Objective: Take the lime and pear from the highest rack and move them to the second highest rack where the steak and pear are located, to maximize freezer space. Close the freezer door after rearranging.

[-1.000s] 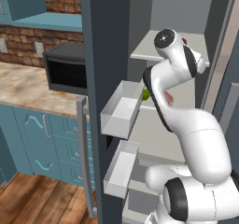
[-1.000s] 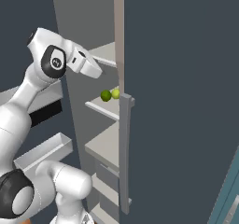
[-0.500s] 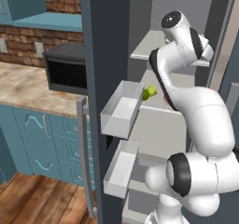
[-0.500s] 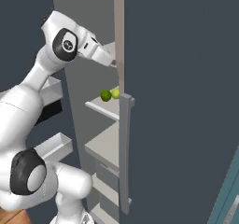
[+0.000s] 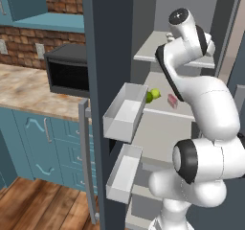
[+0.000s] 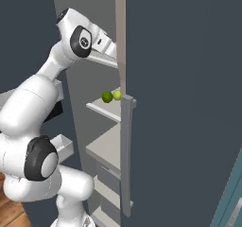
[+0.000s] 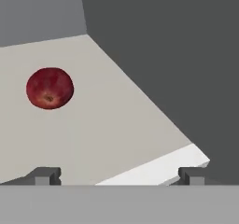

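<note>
Your gripper [image 7: 116,175] hangs wide and empty over the top rack [image 7: 107,125]. Around you: freezer [image 5: 191,56] with its door [image 5: 107,47] swung open, wooden floor [image 5: 33,205], microwave [image 5: 67,71] on the counter [image 5: 28,87]. Hand view gives you the red pear [image 7: 50,88] on that rack — well apart from the fingertips. Base views add the second rack [image 5: 167,110]: lime [image 6: 107,97], small pear [image 6: 116,95], steak [image 5: 172,101].

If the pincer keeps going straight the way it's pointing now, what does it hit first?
Probably the bare top shelf, not the red fruit, which sits off to one side of the open pincer. Depth is hard to judge.
</note>
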Available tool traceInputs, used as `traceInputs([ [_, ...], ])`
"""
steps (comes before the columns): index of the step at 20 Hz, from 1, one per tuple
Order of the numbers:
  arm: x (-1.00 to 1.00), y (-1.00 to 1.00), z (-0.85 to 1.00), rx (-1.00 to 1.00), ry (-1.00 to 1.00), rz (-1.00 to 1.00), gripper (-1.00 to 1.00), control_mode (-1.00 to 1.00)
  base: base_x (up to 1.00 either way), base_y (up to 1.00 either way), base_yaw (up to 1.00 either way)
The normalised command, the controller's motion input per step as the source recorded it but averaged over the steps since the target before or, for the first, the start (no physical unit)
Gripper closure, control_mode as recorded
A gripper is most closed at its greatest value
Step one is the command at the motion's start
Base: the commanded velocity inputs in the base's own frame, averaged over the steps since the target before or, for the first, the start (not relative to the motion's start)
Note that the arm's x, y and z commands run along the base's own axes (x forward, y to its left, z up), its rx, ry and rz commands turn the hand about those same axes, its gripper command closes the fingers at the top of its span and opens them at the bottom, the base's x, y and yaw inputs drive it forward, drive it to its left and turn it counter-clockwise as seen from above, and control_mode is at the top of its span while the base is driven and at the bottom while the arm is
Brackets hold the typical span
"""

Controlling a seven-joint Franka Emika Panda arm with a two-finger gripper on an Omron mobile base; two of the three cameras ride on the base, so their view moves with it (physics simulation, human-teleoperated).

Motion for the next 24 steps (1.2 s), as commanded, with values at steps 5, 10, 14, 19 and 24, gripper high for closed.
traceInputs([
  [5,0.35,-0.11,0.0,0.0,0.13,0.02,-1.0,-1.0,0.0,0.0,0.0],
  [10,0.34,-0.13,0.0,0.0,0.11,0.0,-1.0,-1.0,0.0,0.0,0.0],
  [14,0.24,-0.17,-0.01,0.0,0.0,0.0,-1.0,-1.0,0.0,0.0,0.0],
  [19,0.38,-0.11,-0.02,0.0,0.0,0.0,-1.0,-1.0,0.0,0.0,0.0],
  [24,0.34,-0.05,-0.12,0.0,0.0,0.0,-1.0,-1.0,0.0,0.0,0.0],
])
